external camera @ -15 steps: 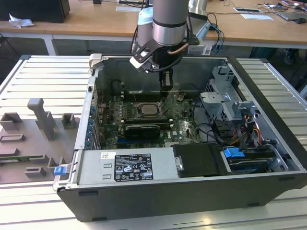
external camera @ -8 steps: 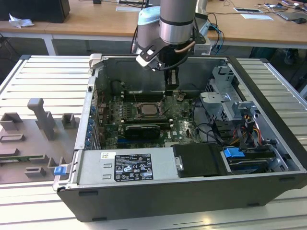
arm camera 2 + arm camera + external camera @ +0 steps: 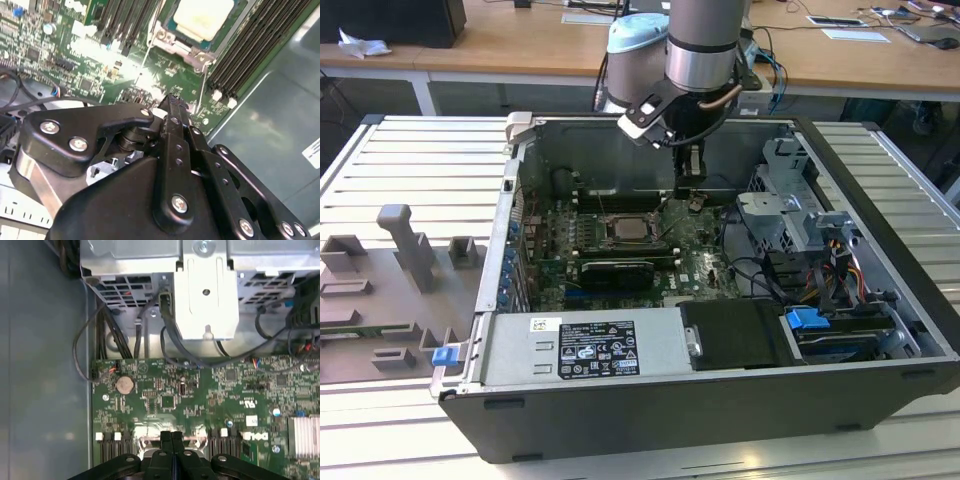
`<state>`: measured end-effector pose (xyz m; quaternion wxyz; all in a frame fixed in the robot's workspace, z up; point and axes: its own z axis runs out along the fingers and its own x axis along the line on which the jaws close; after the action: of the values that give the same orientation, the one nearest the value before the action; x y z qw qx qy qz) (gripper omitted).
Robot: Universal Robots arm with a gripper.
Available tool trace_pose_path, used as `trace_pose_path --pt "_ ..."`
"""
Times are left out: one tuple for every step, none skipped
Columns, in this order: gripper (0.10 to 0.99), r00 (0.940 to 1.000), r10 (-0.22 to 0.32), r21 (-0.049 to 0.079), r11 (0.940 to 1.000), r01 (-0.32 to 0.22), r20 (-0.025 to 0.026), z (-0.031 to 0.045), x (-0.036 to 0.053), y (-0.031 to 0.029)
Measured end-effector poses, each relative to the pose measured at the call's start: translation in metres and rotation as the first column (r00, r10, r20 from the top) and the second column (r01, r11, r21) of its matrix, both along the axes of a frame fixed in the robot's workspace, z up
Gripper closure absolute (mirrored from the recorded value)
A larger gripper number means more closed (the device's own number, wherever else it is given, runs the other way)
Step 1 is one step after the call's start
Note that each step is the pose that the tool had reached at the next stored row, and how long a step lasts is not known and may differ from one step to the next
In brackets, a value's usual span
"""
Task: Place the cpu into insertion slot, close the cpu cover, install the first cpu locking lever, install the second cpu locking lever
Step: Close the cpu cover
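The cpu (image 3: 202, 17), with its pale silvery top, lies in the insertion slot (image 3: 608, 236) on the green motherboard (image 3: 200, 390). The silvery cpu cover (image 3: 172, 44) frames the chip and looks laid down over it. Thin wire levers (image 3: 201, 92) stick up and out from the socket; they are not latched. My gripper (image 3: 692, 195) hangs inside the case, just to the exterior view's right of the socket and above the board. Its black fingers (image 3: 166, 437) are pressed together with nothing between them, as both wrist views show.
Black memory slots (image 3: 250, 50) flank the socket. A metal drive cage (image 3: 205, 290) with cables stands on the exterior view's right. The power supply (image 3: 590, 345) runs along the case's near wall. A grey fixture (image 3: 405, 240) sits outside the case at the left.
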<state>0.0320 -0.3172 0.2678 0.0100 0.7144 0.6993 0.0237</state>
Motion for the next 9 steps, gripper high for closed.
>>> trace_pose_path --pt "0.98 1.0 0.004 0.0 1.0 -0.004 -0.0003 -0.0001 0.0016 0.0" --pt "0.98 0.9999 0.011 0.0 0.9999 -0.011 -0.0018 -0.0002 0.0055 0.0" --pt "0.98 0.9998 0.018 0.0 0.9998 -0.018 -0.0035 -0.0006 0.0101 0.0" --pt "0.98 0.9997 0.024 0.0 0.9997 -0.024 -0.0039 -0.0015 0.0124 0.0" --pt "0.98 0.9996 0.028 0.0 0.9996 -0.028 -0.0041 -0.0024 0.0132 0.0" --pt "0.98 0.9995 0.031 0.0 0.9995 -0.031 -0.0043 -0.0038 0.014 0.0" --pt "0.98 0.9994 0.034 0.0 0.9994 -0.034 -0.0045 -0.0049 0.015 0.0" --pt "0.98 0.9992 0.039 0.0 0.9992 -0.039 -0.0048 -0.0065 0.0162 0.0" --pt "0.98 0.999 0.043 0.0 0.9991 -0.043 -0.0051 -0.0081 0.0168 0.0"
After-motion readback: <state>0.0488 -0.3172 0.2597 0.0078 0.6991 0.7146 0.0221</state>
